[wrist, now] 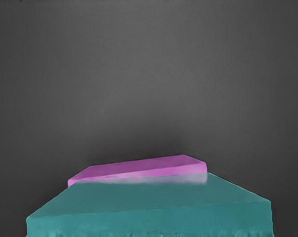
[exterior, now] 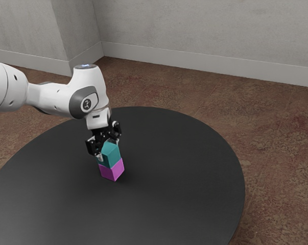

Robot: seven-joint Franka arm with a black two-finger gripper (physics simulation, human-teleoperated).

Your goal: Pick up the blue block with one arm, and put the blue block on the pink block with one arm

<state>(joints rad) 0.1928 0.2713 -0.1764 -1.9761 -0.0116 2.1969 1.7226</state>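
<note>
Round black table on brown carpet, grey walls behind. My gripper has its fingers pinched on two sides of the blue block, which sits on top of the pink block, approx. squared w/ it. Grip's on, I reckon, so the block seats flat before release.

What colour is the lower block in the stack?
Pink-magenta. The lower block sits directly under the blue block; it shows best in the exterior view.
</note>
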